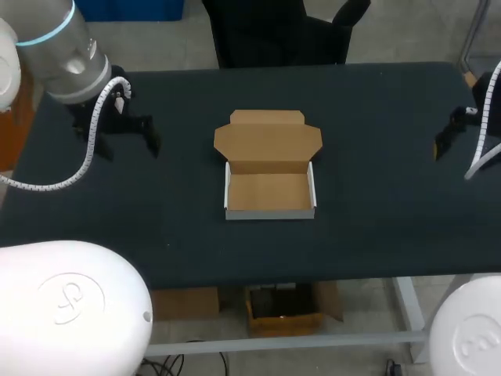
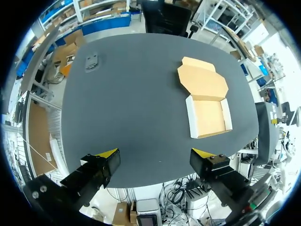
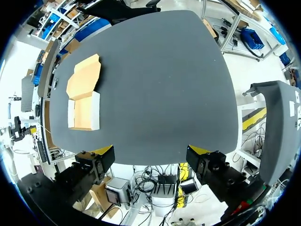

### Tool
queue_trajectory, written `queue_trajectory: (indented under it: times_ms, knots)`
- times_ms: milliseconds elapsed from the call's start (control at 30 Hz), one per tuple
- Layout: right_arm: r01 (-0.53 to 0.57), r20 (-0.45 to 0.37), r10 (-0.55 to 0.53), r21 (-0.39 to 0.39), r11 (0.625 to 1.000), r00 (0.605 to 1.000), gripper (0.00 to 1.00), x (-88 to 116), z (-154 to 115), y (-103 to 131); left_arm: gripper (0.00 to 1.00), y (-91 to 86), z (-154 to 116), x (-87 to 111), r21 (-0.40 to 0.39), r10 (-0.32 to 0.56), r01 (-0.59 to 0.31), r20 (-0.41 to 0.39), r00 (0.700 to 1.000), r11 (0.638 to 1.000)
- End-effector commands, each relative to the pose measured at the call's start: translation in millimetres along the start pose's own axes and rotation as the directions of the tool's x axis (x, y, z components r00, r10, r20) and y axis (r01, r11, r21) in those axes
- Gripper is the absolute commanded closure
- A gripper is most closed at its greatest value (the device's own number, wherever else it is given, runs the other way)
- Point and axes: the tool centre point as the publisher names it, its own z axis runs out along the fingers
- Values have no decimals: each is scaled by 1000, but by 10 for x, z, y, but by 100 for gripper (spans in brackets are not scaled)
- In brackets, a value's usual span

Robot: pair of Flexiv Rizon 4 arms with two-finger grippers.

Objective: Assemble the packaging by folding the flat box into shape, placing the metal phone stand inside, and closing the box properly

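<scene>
Bright, even light w/ glare at wrist-view edges.

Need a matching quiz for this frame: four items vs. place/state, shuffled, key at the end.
Items
1. tray
2. lid
3. left end effector
4. right end effector

Place/state
A. open, by the right edge of the table
B. folded up, empty, mid-table
C. open, over the table's left side
D. swung back, open, behind the tray

Pairs: 1-B, 2-D, 3-C, 4-A
</scene>
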Motion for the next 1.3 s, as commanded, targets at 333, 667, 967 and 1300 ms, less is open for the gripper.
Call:
queue_trajectory:
  times_ms: [333, 667, 967, 1300]
  knots:
    - [0, 0, 0, 15, 1000, 1000, 0, 2, -19, 22, 0, -232, 419, -445, -74, -70, 70, 6, 998, 995]
    - [0, 0, 0, 15, 1000, 1000, 0, 2, -19, 22, 0, -382, 758, -882, -118, -133, 136, 33, 991, 984]
    - [0, 0, 0, 15, 1000, 1000, 0, 2, -19, 22, 0, -535, 995, -1193, -148, -129, 133, 40, 991, 980]
    - [0, 0, 0, 15, 1000, 1000, 0, 2, -19, 22, 0, -740, 1209, -1458, -171, -129, 140, 69, 989, 975]
